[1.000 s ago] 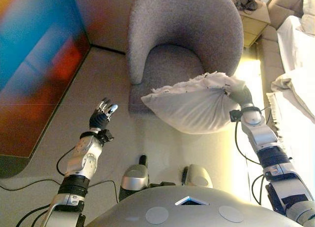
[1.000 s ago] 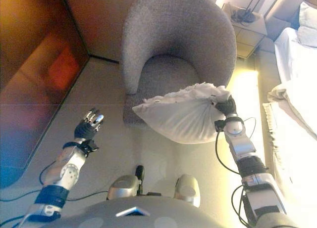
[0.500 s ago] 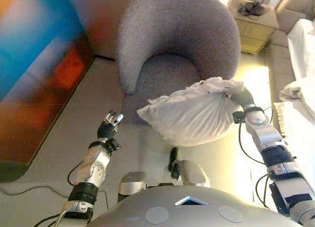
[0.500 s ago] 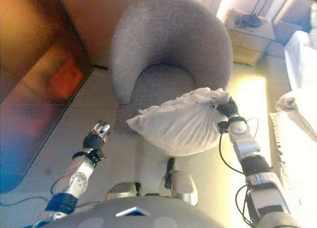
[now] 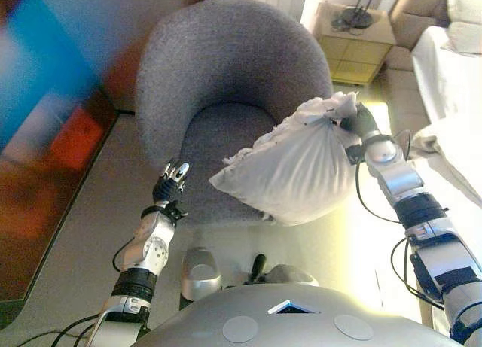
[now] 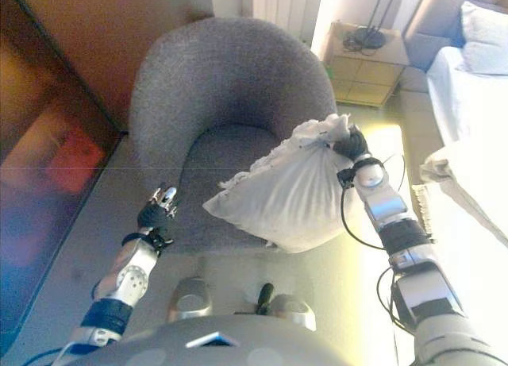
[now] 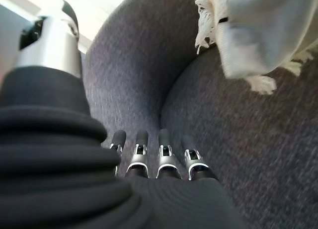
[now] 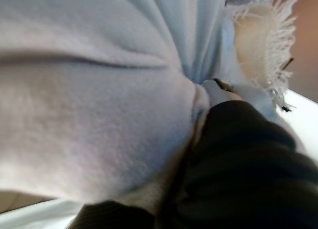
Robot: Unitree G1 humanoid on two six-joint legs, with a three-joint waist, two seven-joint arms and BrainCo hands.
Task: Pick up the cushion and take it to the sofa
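Pale floor (image 5: 90, 211) runs under one round grey tub armchair (image 5: 226, 68), with a dark glossy panel (image 5: 45, 136) along the robot's left and one small yellow bedside cabinet (image 5: 354, 46) behind the chair on the right; white bedding (image 5: 452, 91) lies at the far right edge. One white fringed cushion (image 5: 290, 170) hangs in the air over the front right of the chair seat, its lower corner just above the seat's front edge and its upper corner bunched into a knot of cloth. That bunched corner is held by the right hand (image 5: 360, 123), which is clenched on the fabric above and to the right of the cushion's bulk; the right wrist view shows the cloth gathered tight against the dark hand cover, the fingertips buried in the folds. On the other side, the left hand (image 5: 172, 183) is raised, empty, by the chair's front left corner, its fingers (image 7: 166, 154) straight and side by side, pointing at the seat, apart from the cushion. Open floor lies between the chair front and the robot, and a lit strip of floor (image 5: 376, 234) runs between the chair and the bedding.
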